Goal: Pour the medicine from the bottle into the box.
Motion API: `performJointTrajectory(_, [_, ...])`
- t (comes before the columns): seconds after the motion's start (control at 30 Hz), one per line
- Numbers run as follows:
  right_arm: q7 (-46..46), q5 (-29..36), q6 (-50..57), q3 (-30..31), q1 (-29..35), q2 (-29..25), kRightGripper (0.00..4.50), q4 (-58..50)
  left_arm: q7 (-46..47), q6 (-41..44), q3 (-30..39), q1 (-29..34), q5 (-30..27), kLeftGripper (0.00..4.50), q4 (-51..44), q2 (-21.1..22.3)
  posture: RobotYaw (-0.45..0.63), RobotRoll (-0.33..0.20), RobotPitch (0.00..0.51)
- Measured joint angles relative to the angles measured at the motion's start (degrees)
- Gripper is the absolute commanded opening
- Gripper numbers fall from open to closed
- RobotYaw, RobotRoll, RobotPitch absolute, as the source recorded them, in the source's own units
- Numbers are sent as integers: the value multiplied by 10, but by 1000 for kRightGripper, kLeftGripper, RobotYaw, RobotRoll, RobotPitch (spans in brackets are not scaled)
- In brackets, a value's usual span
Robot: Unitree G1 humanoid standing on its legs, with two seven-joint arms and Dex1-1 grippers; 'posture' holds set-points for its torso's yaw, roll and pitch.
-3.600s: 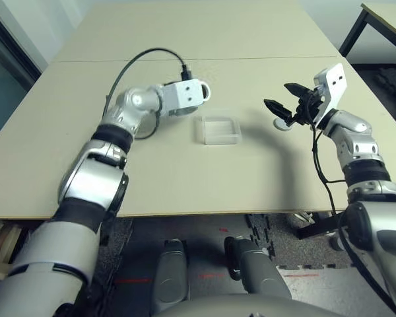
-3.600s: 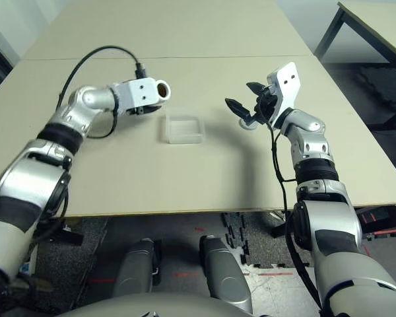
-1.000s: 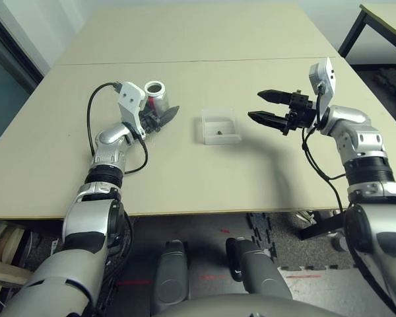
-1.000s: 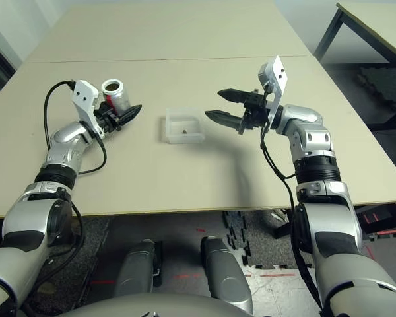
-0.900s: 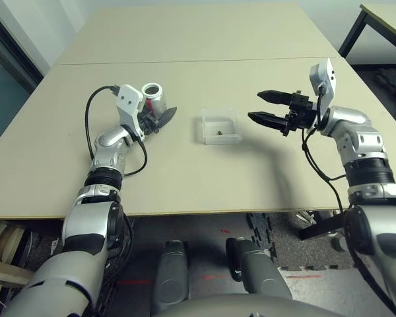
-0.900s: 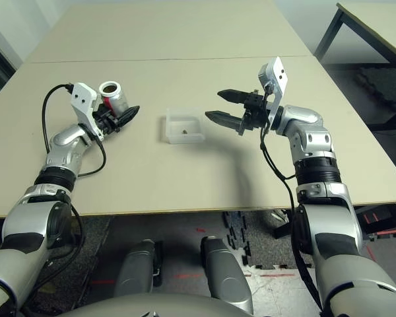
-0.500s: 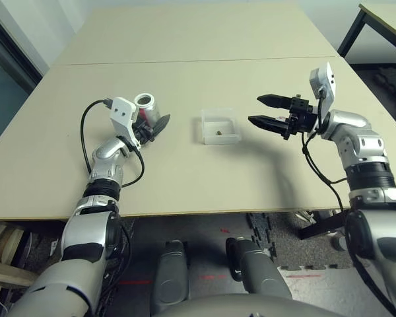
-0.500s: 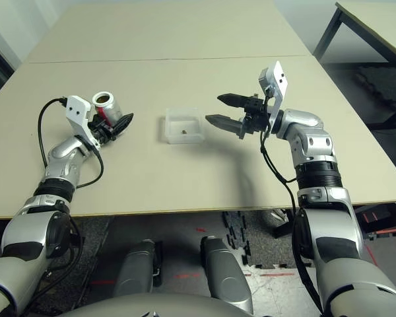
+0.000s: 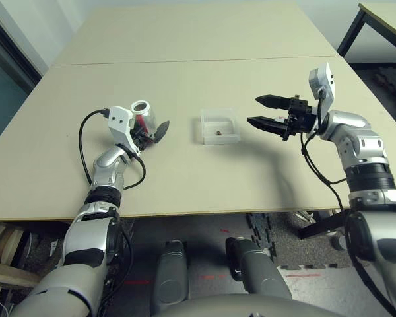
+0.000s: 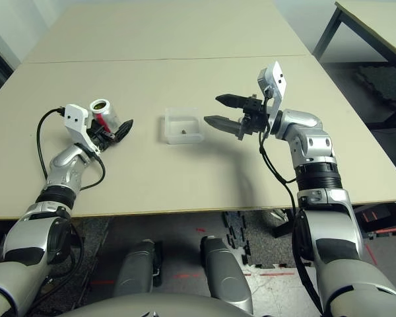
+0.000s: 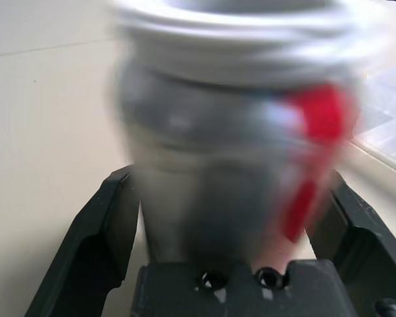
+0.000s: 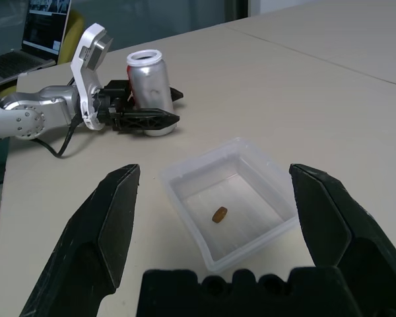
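Since earlier, our left gripper (image 9: 153, 130) has carried the uncapped silver, red-striped bottle (image 9: 143, 116), now released upright, toward nine o'clock. Brownish-orange pill (image 12: 219, 214) lies in clear square box (image 9: 218, 127); pouring appears complete. Right gripper (image 9: 263, 111) hangs spread.

table (image 9: 204, 39): beige, seam across | bottle (image 9: 144, 115) upright, left | box (image 9: 218, 125) centre

On the surface (image 9: 204, 172) we find the box (image 9: 219, 127) near the middle, with the medicine (image 12: 219, 214) lying inside it. The bottle (image 9: 144, 119) stands upright to the left of the box, well apart from it, between the fingers of the left claw (image 9: 153, 131). The right claw (image 9: 263, 111) hangs just to the right of the box, its fingers pointing toward it.
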Motion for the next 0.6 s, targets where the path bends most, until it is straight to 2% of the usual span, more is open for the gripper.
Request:
performJointTrajectory(0.2, [0,1,0,8,2,1,4500,0,-6,6,0,15,-11,4484,-24,4,-42,0,140])
performJointTrajectory(0.6, [-1,5,-5,10,3,15,4500,1,-19,47,0,104,-36,4484,-149,13,-13,0,138])
